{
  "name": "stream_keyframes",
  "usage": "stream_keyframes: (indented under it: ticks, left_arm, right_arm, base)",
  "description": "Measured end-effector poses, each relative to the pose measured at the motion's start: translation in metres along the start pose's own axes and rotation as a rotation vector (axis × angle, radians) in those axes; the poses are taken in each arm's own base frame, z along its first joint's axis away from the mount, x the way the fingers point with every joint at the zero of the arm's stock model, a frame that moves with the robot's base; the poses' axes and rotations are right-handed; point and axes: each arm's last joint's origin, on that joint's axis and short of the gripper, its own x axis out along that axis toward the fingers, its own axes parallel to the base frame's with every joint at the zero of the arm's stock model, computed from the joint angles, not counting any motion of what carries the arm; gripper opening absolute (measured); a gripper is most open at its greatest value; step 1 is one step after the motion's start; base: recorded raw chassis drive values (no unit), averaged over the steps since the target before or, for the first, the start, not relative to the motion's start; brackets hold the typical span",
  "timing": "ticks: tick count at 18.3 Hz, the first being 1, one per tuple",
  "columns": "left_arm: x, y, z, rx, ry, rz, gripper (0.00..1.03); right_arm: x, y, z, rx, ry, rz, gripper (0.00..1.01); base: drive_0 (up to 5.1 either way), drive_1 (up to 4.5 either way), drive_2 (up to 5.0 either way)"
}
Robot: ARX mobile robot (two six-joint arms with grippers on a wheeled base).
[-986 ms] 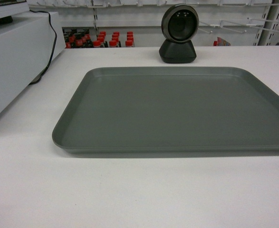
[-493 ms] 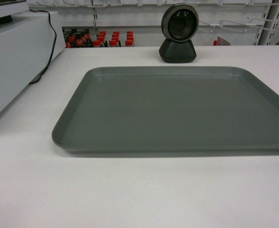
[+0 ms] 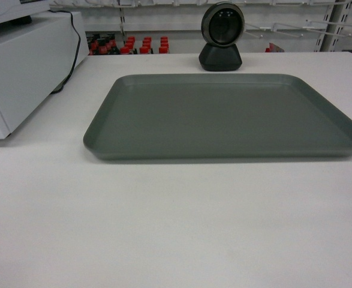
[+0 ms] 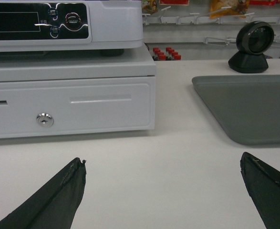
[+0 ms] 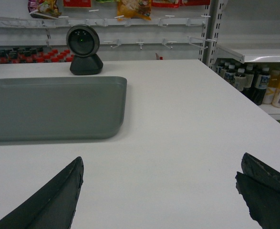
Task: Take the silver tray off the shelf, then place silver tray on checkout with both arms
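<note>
The silver tray lies flat on the white checkout, in front of the round scanner. Neither gripper shows in the head view. In the left wrist view my left gripper hangs open over bare counter, with the silver tray ahead and to its right. My right gripper is open too, above bare checkout; here the silver tray sits ahead on the left. Nothing is between either pair of fingers. The shelf the tray came from is not in view.
A white cash register on a drawer box stands at the counter's left, with a black cable running down its side. Store shelves with bottles are to the right, and hook racks behind the scanner.
The head view has drawn back: the tray now looks smaller and farther off, with more bare counter in front of it. The tray itself lies as before.
</note>
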Motion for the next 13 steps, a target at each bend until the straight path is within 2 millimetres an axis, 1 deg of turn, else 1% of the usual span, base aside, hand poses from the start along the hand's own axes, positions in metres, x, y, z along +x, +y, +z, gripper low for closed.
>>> stream_keyframes:
  ticks: [13]
  left_arm:
    - [0.0000, 0.0000, 0.0002, 0.000, -0.002, 0.000, 0.98]
  right_arm:
    - [0.0000, 0.0000, 0.0002, 0.000, -0.002, 0.000, 0.98]
  base:
    - [0.0, -4.14, 4.2]
